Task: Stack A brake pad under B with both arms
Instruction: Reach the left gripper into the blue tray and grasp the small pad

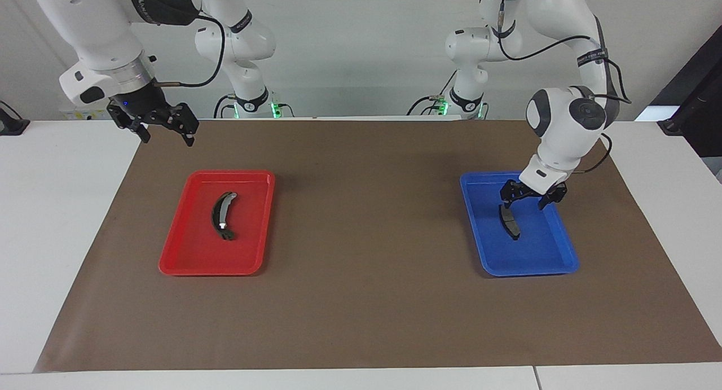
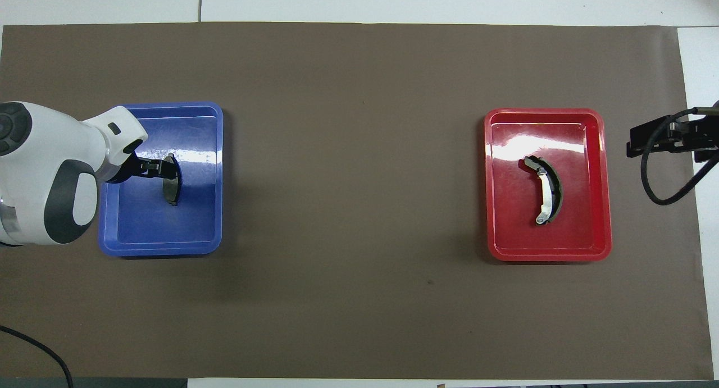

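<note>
— Jaws of the left gripper (image 1: 533, 198) are just starting to close on the pad (image 1: 509, 221), tilted on edge in the blue tray (image 1: 564, 249), though contact is hard to confirm. Right gripper (image 1: 163, 127) waits spread wide, off the mat.

— So pickup is under way; next, close the jaws. Count?

— One pad, one shoe (image 1: 222, 215) in the red tray (image 1: 186, 254), two trays, two arms.
</note>
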### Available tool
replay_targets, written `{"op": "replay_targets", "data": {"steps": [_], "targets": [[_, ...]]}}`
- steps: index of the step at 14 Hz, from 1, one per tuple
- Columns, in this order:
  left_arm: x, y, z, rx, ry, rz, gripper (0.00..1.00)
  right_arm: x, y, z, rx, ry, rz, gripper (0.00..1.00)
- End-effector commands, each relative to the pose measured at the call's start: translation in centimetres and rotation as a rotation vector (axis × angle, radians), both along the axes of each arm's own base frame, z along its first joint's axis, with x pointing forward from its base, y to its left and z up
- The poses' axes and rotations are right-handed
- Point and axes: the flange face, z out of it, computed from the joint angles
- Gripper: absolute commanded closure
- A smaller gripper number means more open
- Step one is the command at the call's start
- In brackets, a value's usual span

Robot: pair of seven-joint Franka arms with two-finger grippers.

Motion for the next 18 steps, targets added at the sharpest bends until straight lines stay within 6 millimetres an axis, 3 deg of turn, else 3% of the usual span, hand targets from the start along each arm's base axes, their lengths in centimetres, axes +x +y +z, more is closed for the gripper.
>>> {"op": "replay_targets", "data": {"steps": [1,5,7,10,11,12,13,15,17,18], "targets": [[-1.7,-0.1,-3.7,-0.009,-0.015,0.0,0.05,-0.7,-0.2,0.1,0.01,-0.008,0.013,0.0],[-3.0,0.0,-6.7,-0.006,0.037,0.003,0.08,-1.0,-0.5,-0.5,0.01,-0.006,0.018,0.0],[-2.8,-0.1,-6.6,-0.006,0.037,0.002,0.27,-2.0,-0.4,-2.8,0.013,-0.023,0.027,0.0],[-2.5,-0.2,-6.3,-0.006,0.034,-0.009,0.83,-2.3,-0.2,-9.7,0.019,-0.031,0.096,0.0],[-2.4,-0.2,-6.0,-0.006,0.031,-0.006,0.93,-1.9,0.1,-12.2,0.021,-0.017,0.129,0.0],[-2.0,-0.4,-5.3,-0.006,0.025,-0.004,0.99,-1.5,0.3,-14.9,0.023,-0.015,0.149,0.0],[-1.6,-0.5,-4.1,-0.005,0.032,-0.006,0.99,-1.5,0.2,-17.5,0.022,-0.027,0.16,0.0],[0.4,-1.3,0.2,-0.001,0.063,-0.017,0.99,-2.5,0.1,-22.3,0.016,-0.08,0.206,0.0],[1.3,-6.0,3.6,0.0,0.061,-0.089,0.99,-3.1,-0.2,-25.3,0.015,-0.083,0.233,0.0],[1.1,-9.1,4.0,-0.002,0.048,-0.137,0.99,-3.0,-0.2,-26.0,0.013,-0.09,0.266,0.0]]}}
